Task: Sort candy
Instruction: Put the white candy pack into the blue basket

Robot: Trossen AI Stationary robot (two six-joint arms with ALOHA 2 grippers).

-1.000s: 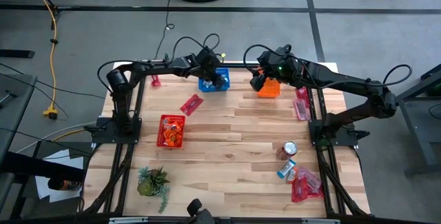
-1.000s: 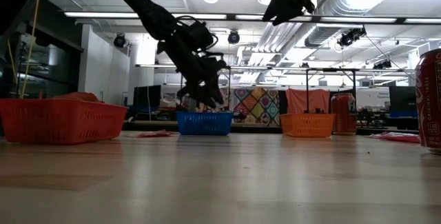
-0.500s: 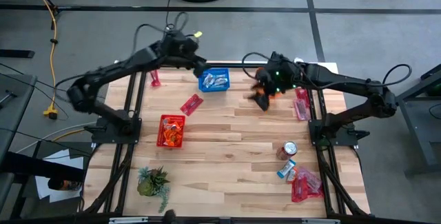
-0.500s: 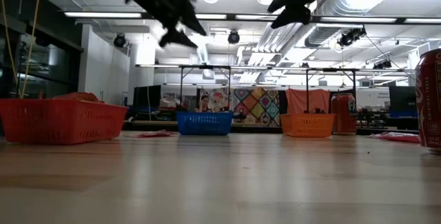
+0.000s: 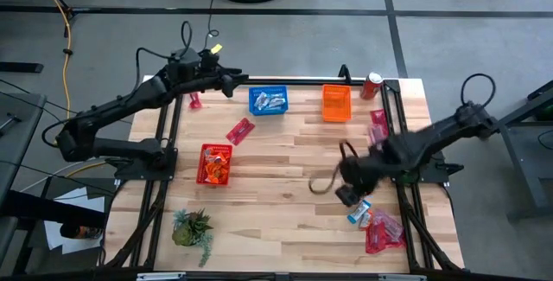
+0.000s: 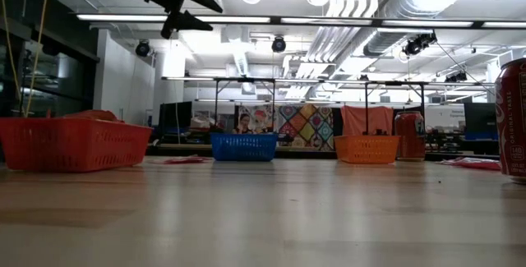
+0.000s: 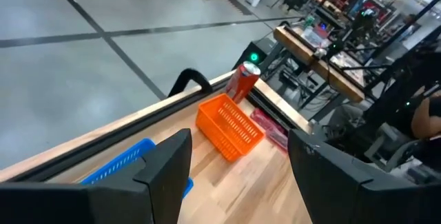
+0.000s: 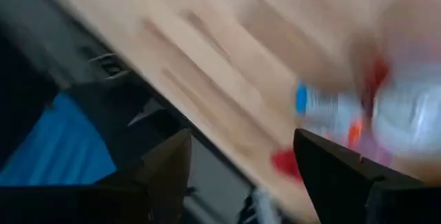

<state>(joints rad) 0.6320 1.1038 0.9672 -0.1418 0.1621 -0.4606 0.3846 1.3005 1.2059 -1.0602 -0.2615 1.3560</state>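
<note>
The unsorted candy [image 5: 376,222] lies heaped at the desk's [image 5: 285,203] near right corner: a blue-and-white packet on its inner edge, red and pink shiny wrappers bunched to its right and in front of it, no orderly long axis to the pile. Just beside it, on the side toward the desk's middle, hangs the right gripper [image 5: 348,194], its fingers spread with nothing between them; the right wrist view shows blurred blue, white and red wrappers ahead of them. This arm is much the nearer. The left gripper [image 5: 235,79] hovers well apart over the far edge beside the blue basket [image 5: 269,100], fingers [image 7: 165,165] likewise spread and bare. More pink packets [image 5: 239,130] lie elsewhere.
</note>
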